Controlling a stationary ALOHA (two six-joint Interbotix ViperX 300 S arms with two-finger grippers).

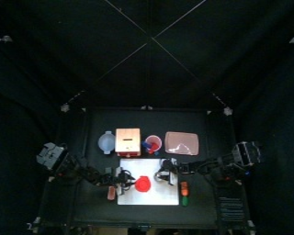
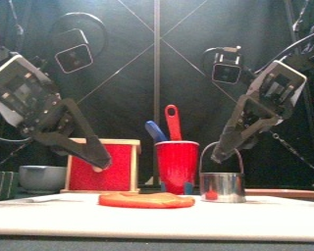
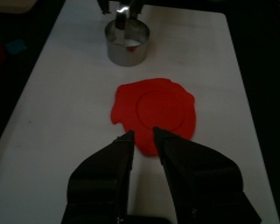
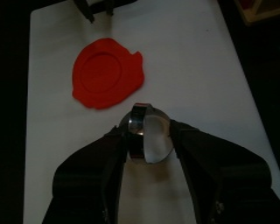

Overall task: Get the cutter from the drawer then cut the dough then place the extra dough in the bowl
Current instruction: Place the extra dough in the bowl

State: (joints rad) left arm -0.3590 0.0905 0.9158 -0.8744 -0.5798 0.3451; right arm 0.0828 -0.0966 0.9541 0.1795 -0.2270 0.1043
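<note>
Left arm slants down from the left, its end effector (image 2: pixel 105 159) hanging low, jaws barely parted and empty. Right arm angles in from the right, end effector (image 2: pixel 227 150) clamped on the cutter (image 2: pixel 223 186).

I take the cutting board (image 1: pixel 156 197) as my mark; it lies on the table (image 1: pixel 82 197), toward the front and about midway across. The dough (image 2: pixel 146 200) lies flat on the board, a little left of its middle. The cutter (image 2: pixel 223 186) stands on the board just right of the dough, not touching it. My right tool (image 2: pixel 230 149) comes down over the board's right part and grips the cutter's wire handle from above. My left tool (image 3: pixel 146 136) hangs over the board's left part, beside the dough's left edge. Behind the board, from left to right, I see a row: the bowl (image 1: pixel 107 140), the wooden box (image 1: pixel 129 140), the cup (image 1: pixel 152 142) with two toy knives (image 2: pixel 167 123) standing in it, and the tray (image 1: pixel 182 142).
</note>
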